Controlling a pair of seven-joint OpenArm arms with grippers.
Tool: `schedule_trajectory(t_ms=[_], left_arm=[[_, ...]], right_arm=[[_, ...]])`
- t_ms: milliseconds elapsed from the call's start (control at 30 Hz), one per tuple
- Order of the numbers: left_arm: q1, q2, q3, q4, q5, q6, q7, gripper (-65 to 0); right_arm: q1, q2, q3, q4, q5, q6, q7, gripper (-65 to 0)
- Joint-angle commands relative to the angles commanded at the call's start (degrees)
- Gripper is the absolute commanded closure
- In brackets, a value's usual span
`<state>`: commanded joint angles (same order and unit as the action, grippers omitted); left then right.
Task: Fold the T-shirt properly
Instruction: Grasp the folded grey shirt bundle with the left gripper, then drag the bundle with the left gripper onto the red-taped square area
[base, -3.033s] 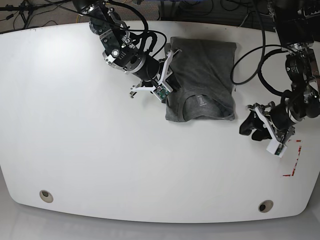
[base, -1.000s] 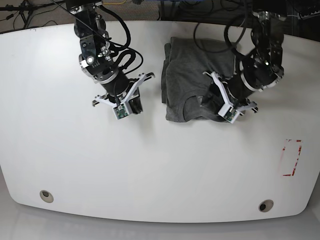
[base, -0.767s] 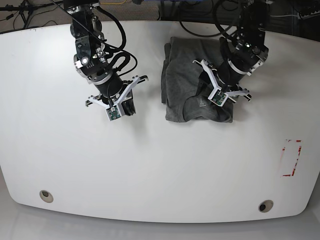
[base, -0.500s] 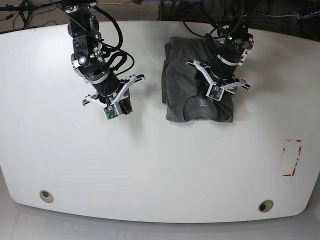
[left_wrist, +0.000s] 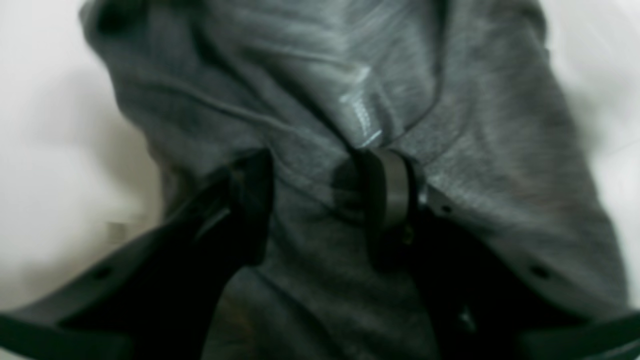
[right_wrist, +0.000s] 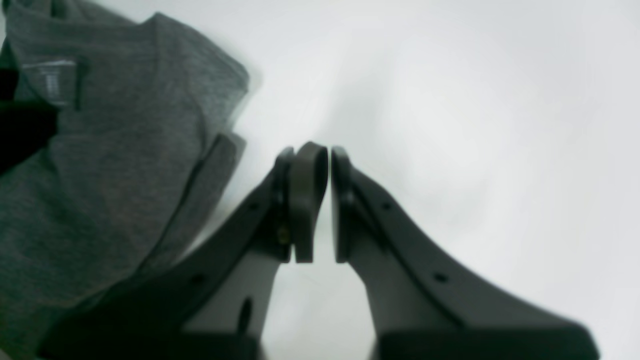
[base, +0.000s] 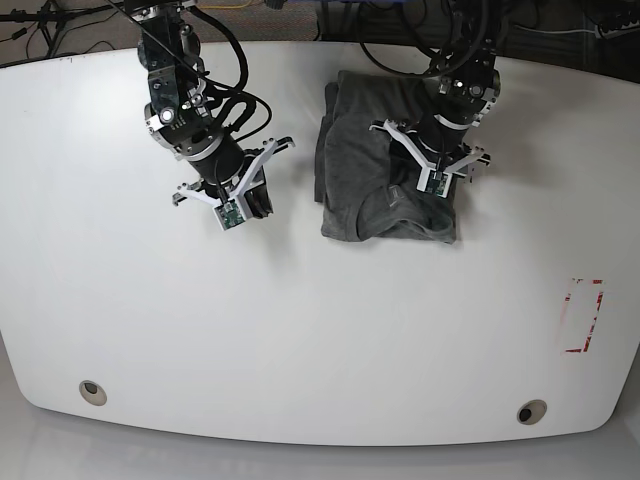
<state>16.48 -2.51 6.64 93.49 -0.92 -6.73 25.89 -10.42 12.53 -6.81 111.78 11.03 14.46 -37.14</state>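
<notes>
Near the table's (base: 120, 330) far edge, right of centre, the shirt (base: 385, 150) lies folded into a rough block. Only the left wrist view shows the left jaws (left_wrist: 320, 200) parted and pressed into the cloth (left_wrist: 320, 75) beside its neck label (left_wrist: 361, 116); motion blur softens everything. The right jaws (right_wrist: 320, 200), nearly closed and empty, hang over bare table, shirt (right_wrist: 100, 165) alongside.

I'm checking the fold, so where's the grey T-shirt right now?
In the base view the dark heather-grey knit T-shirt lies folded at the white table's upper middle, under the left gripper.
</notes>
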Motion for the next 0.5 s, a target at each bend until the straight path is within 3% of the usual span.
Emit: schedule_trajectory(t_ms=[67,300,500], left_arm=[[-1.14,-0.62,-0.44,-2.81,0.00,0.00,0.00,-26.8],[-4.92,-7.56,-4.40,-13.01,-0.44,-0.79,0.09,-26.8],[-6.95,-14.33,-8.53,-16.97,-0.44,-5.71,0.09,-26.8]], right_arm=[[0.00,0.09,0.00,0.00,0.00,0.00,0.00,-5.1],[-0.35,0.35,0.00,0.00,0.00,0.00,0.09,-5.1],[-1.14,0.53,0.00,0.09,0.00,0.09,0.18,-5.1]])
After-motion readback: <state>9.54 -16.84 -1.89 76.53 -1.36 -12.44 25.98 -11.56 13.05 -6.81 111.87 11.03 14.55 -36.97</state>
